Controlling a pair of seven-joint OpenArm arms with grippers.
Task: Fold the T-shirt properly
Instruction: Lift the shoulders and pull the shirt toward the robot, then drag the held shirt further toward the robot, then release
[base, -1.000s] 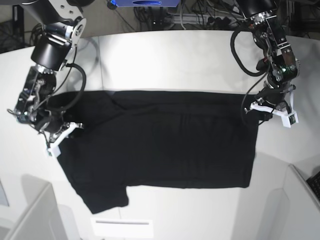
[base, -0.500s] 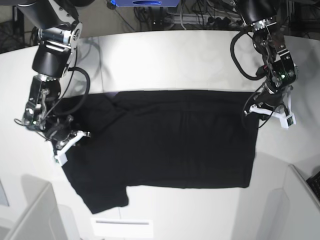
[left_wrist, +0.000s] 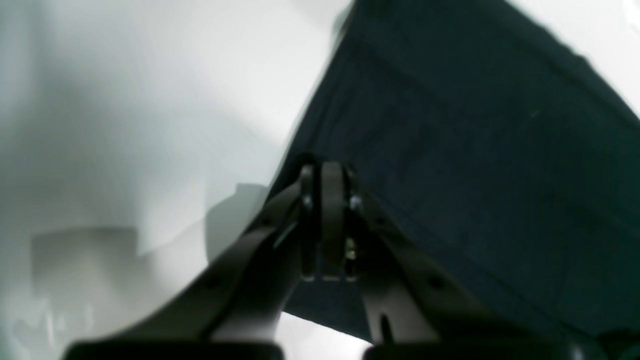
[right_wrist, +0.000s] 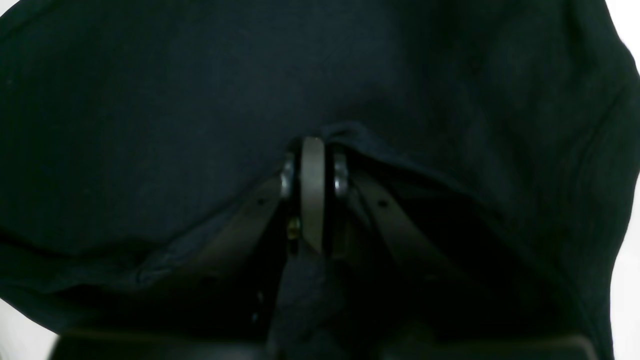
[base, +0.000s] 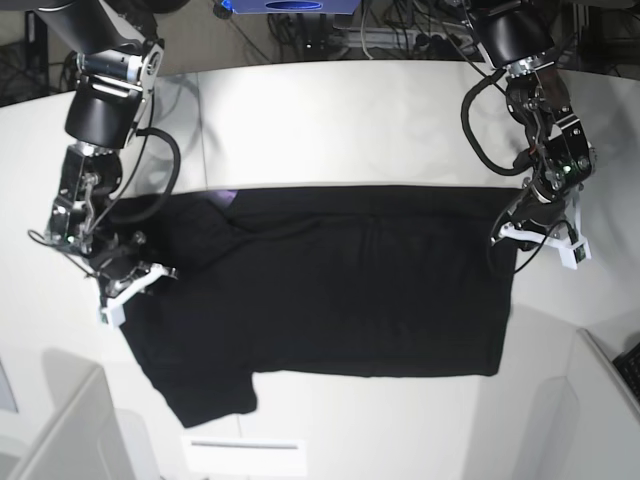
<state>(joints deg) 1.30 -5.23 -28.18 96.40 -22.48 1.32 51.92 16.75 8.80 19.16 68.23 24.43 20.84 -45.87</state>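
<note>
- Left wrist view: the left pincer (left_wrist: 327, 220) is sitting fully closed, its dark jaws pressed together at the edge of the large black short-sleeved cloth T-shirt (left_wrist: 475, 165). It appears to be pinching the hem edge, though blur is hiding the actual contact. The white bench (left_wrist: 125, 125) is showing bare beside the cloth.
- Right wrist view: the right pincer (right_wrist: 312, 200) is likewise closed tight, with black fabric bunching over its tips and hanging between the jaws; it is gripping a fold of the T-shirt (right_wrist: 150, 125).
- Base view: the T-shirt (base: 340, 290) is lying spread across the bench (base: 330, 120), plain side up, one sleeve pointing toward the near edge. The right pincer (base: 125, 285) is at the shoulder end; the left pincer (base: 535, 230) is at the far hem corner.
- Handling judgement: the cloth is looking light, limp and non-fragile; it will be sagging and creasing wherever unsupported. Holds are best taken at seamed corners and hems, both ends lifting together to keep the fold line straight.
</note>
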